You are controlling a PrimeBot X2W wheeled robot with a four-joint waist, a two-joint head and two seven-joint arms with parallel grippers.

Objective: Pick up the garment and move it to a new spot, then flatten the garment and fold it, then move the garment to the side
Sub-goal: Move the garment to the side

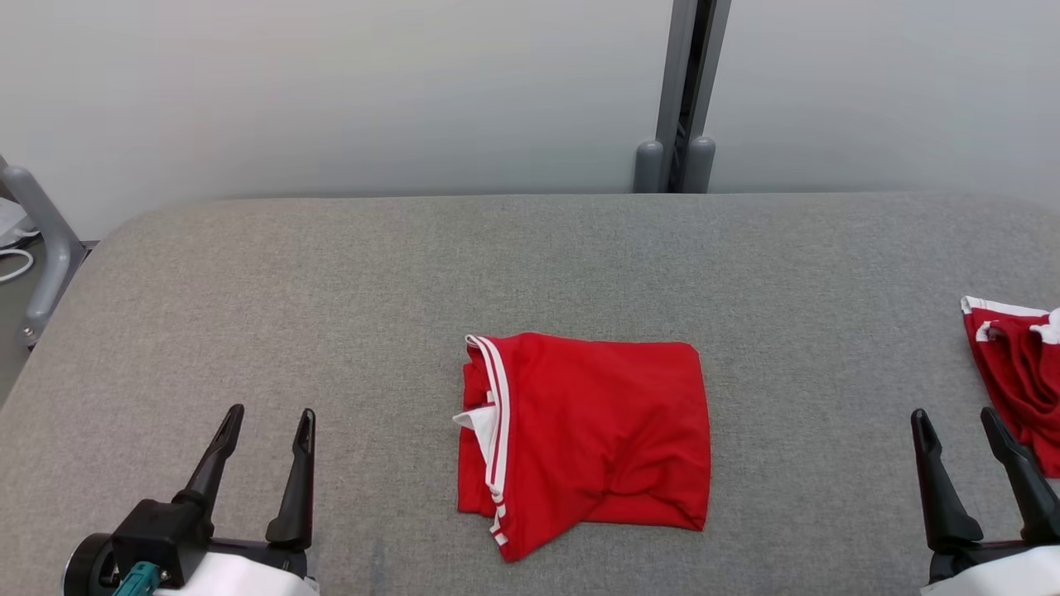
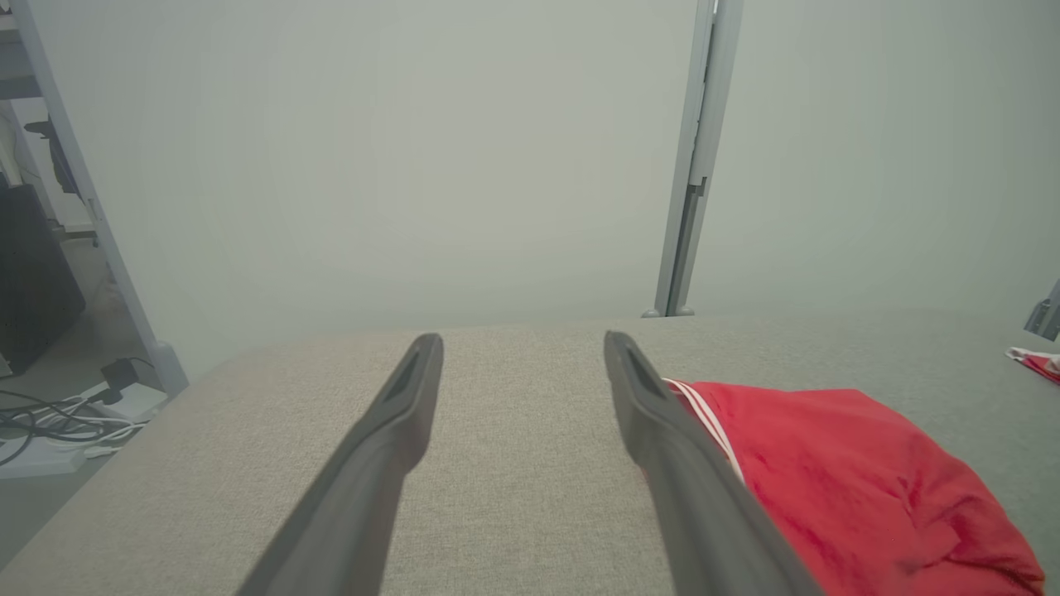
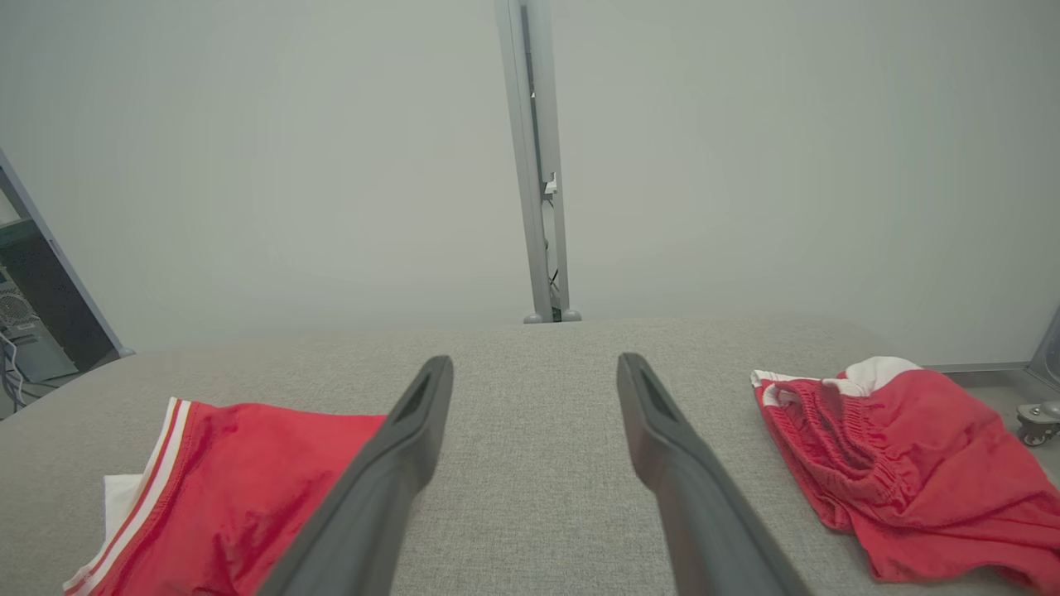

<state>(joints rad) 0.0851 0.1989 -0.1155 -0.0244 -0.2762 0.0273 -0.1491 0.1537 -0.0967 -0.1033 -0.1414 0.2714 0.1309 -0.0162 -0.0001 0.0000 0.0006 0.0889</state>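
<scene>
On the grey table (image 1: 331,290): 2 red garments, folded garment (image 1: 596,430) centre, crumpled garment (image 1: 1014,372) far rt. Left gripper (image 1: 272,412) & right gripper (image 1: 954,413) both wide, nothing held.

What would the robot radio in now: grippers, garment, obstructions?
Left gripper, right gripper open, empty. Folded red garment centred between them. Second red garment far right, apart.

A red garment (image 1: 596,430) with white stripes lies folded into a rough rectangle, centred on the grey worktop (image 1: 331,290).
</scene>
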